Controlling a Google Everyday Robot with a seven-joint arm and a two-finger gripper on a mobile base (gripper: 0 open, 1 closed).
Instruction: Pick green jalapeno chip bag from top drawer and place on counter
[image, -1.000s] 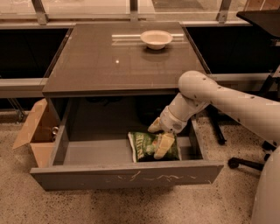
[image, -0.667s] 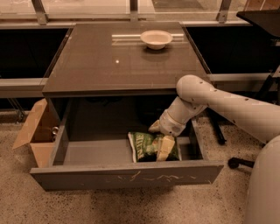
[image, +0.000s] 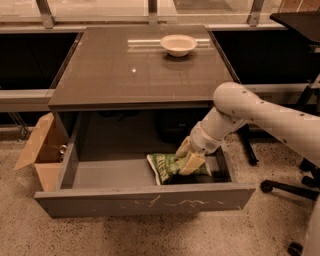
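White arm (image: 260, 112), single, entering from right, elbow bent beside tabletop (image: 135, 70) front right corner; wrist (image: 209, 136) angled down-left; gripper (image: 188, 156) low, below front edge.

The hand (image: 189, 156) rests on the chip bag (image: 162, 166) at the top drawer's (image: 100, 202) right.

No legible text; perhaps pale print on the chip bag (image: 161, 169) beneath the claw (image: 189, 157).
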